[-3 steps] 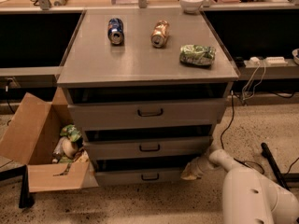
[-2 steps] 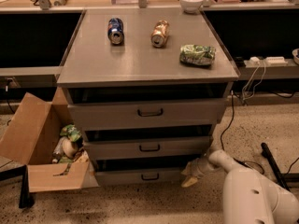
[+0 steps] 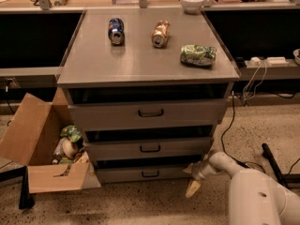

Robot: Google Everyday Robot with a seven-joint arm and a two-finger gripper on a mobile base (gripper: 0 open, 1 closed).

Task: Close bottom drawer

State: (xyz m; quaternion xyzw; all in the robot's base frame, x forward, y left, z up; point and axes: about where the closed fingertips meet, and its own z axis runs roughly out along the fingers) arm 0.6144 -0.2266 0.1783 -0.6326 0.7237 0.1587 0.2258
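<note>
The bottom drawer [image 3: 145,174] is the lowest, shortest grey front of the cabinet, with a small dark pull handle [image 3: 150,174]. A dark gap shows above its front panel. My gripper [image 3: 192,179] hangs low over the floor at the drawer's right end, right by its front corner. One pale finger [image 3: 192,188] points down and toward the camera. My white arm [image 3: 253,191] reaches in from the lower right.
The middle drawer [image 3: 150,148] and top drawer [image 3: 145,113] sit above. Two cans [image 3: 116,30] and a crushed green can [image 3: 198,55] lie on the cabinet top. An open cardboard box [image 3: 42,149] with rubbish stands at the left. Cables [image 3: 229,125] trail on the right.
The gripper has opened fully at the drawer's right corner. The bottom drawer has slid in slightly.
</note>
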